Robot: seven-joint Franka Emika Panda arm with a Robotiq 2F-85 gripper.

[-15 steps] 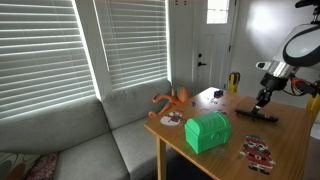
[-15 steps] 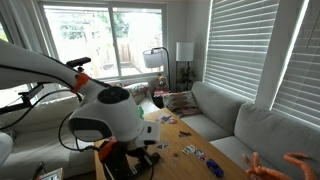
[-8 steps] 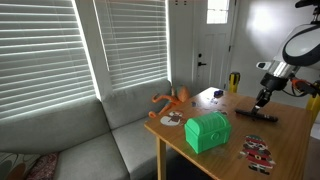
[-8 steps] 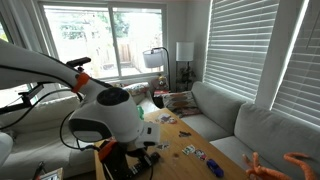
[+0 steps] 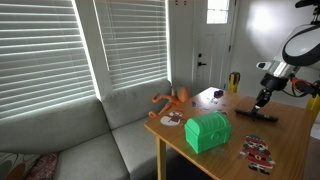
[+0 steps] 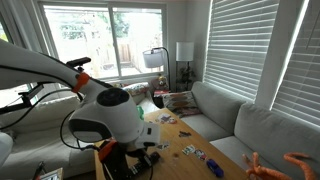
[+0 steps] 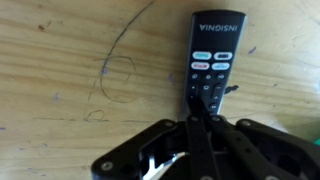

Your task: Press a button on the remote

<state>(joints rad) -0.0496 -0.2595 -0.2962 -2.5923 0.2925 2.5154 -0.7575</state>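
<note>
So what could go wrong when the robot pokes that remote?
The pincer, closed to a narrow tip, is over tightly packed buttons on the remote, so it might hit the wrong one, or two together. The remote also lies loose on the smooth wooden table, so an off-centre push might slide or turn it.

In the wrist view's upper right, the remote (image 7: 213, 60) is black with white lettering and white and black buttons; the desk (image 7: 60, 90) is pale wood grain with thin dark scribbles. In an exterior view the chest (image 5: 208, 131) is bright green.
</note>
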